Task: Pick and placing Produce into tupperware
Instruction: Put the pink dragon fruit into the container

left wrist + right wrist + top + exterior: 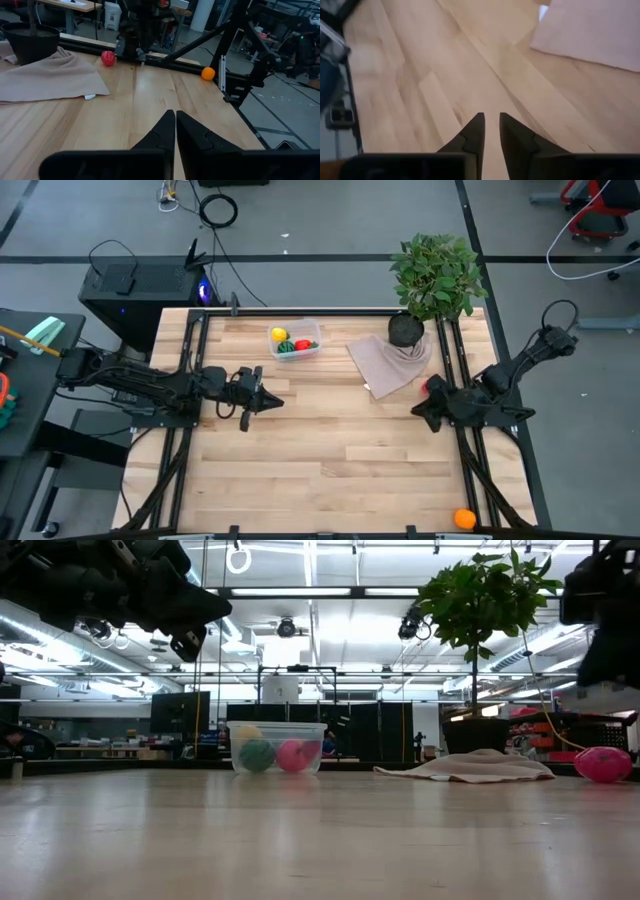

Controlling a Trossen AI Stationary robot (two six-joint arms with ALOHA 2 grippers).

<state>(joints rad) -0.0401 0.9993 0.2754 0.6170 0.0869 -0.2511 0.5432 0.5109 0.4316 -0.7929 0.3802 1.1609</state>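
The clear tupperware (pixel 295 340) stands near the table's far edge, holding a yellow, a dark-green and a red piece; the low view shows the tub (pixel 278 747) on its base. A loose red piece (pixel 430 385) (pixel 108 58) (pixel 603 764) lies by the right rail. An orange piece (pixel 464 519) (pixel 208 73) lies at the near right corner. My left gripper (pixel 270 402) (pixel 175 114) hovers shut over the table's left middle. My right gripper (pixel 418 412) (pixel 491 117) hovers just near of the red piece, its fingers a narrow gap apart over bare wood.
A beige cloth (pixel 390 360) (pixel 50 75) lies folded on the far right, its far end against the black pot (pixel 405 330) of a leafy plant (pixel 432 270). Black rails (pixel 455 380) run along both table sides. Bare wood (pixel 330 460) fills the middle and near part.
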